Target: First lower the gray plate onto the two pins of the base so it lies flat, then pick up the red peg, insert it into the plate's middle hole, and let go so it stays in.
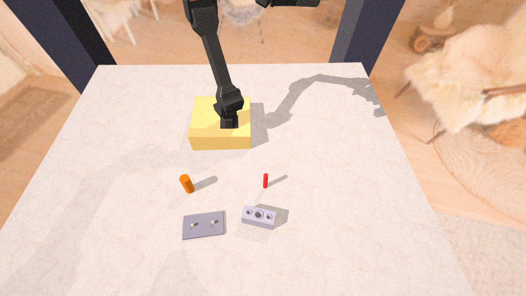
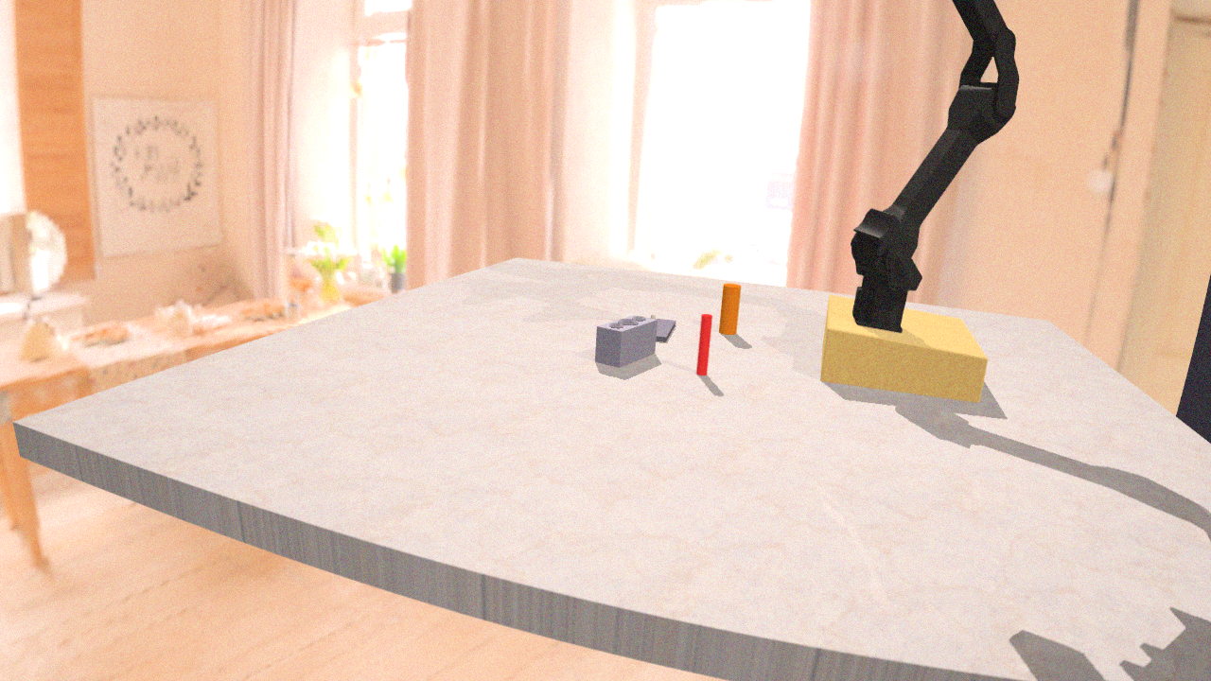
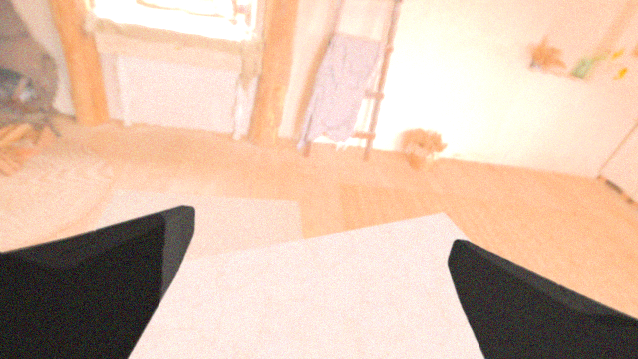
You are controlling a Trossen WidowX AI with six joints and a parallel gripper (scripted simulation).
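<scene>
From the top, the gray plate [image 1: 258, 216] lies off the base [image 1: 203, 225], beside the red peg [image 1: 265, 180]; from the side likewise; at the wrist, the gripper [image 3: 319, 279] stands wide, empty, above the table [image 3: 319, 299].

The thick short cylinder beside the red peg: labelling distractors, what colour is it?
Orange; the cylinder shows best in the top view.
</scene>
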